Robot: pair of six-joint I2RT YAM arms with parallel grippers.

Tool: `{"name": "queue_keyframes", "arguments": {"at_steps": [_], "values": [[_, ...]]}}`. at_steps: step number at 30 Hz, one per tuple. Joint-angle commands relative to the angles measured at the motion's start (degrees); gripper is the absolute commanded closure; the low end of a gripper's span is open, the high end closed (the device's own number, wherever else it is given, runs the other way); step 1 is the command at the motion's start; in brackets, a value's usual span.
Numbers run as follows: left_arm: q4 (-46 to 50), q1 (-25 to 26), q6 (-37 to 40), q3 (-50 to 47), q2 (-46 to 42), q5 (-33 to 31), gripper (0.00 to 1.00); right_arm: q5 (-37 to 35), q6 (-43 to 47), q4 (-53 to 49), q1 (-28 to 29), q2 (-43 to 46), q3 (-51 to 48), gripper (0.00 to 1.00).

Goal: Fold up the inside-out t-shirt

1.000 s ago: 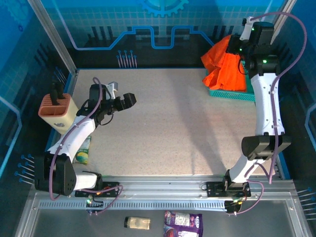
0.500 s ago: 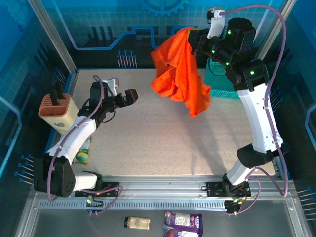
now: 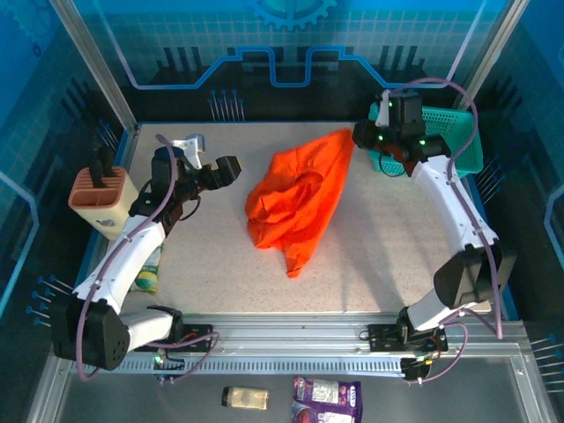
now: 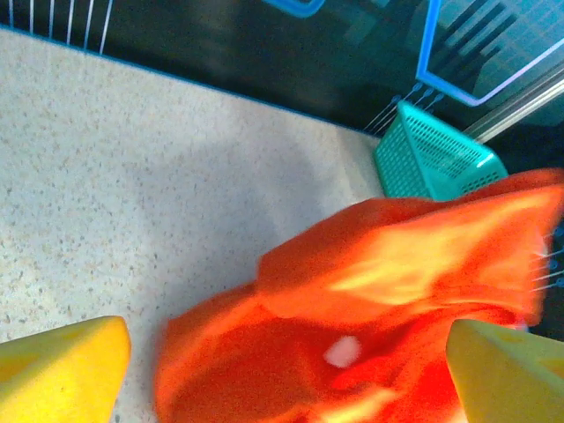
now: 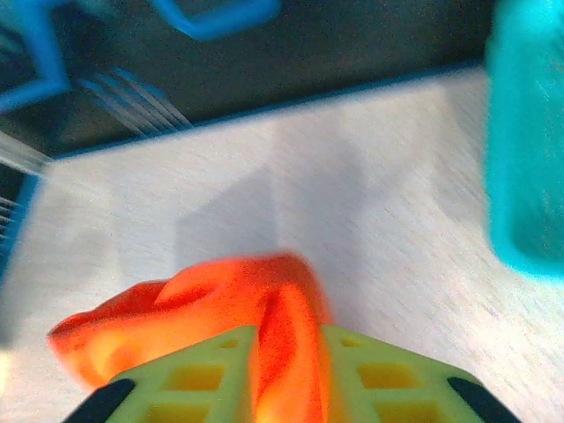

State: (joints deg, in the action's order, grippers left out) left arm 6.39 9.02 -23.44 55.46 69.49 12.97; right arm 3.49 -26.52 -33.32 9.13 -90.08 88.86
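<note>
While right fingers (image 5: 203, 379) release t-shirt (image 3: 295, 198) (orange) | left fingers (image 4: 53, 370) spread wide

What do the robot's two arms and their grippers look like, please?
Both the left arm and right arm have white link shells with black joints, and a lilac cable loops along each. Small green lights glow near the right wrist. The wrist cameras show yellow fingers, the right's with square recesses.

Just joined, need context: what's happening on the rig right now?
The right gripper is opening to release a corner of the orange inside-out t-shirt, which lies crumpled in the middle of the table, apart from the teal basket at the far right. The left gripper hovers open beside the garment's left side, holding nothing. No fold is made yet.
</note>
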Motion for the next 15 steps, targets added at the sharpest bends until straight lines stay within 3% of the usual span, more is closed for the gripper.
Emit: {"name": "queue_keyframes", "arguments": {"at_steps": [1,8,15], "values": [[4.7,1.7,2.1,1.6,3.8,1.9,0.09,-0.9,-0.5,-1.6,-1.2,1.0,-4.4,0.7],[8.6,6.5,2.7,4.9,12.8,3.9,0.18,3.8,1.8,0.9,1.5,0.6,-12.9,0.65],[14.5,13.0,5.5,12.6,22.8,1.2,0.24,2.0,6.5,-0.7,7.1,-7.1,-12.1,0.62]]}}
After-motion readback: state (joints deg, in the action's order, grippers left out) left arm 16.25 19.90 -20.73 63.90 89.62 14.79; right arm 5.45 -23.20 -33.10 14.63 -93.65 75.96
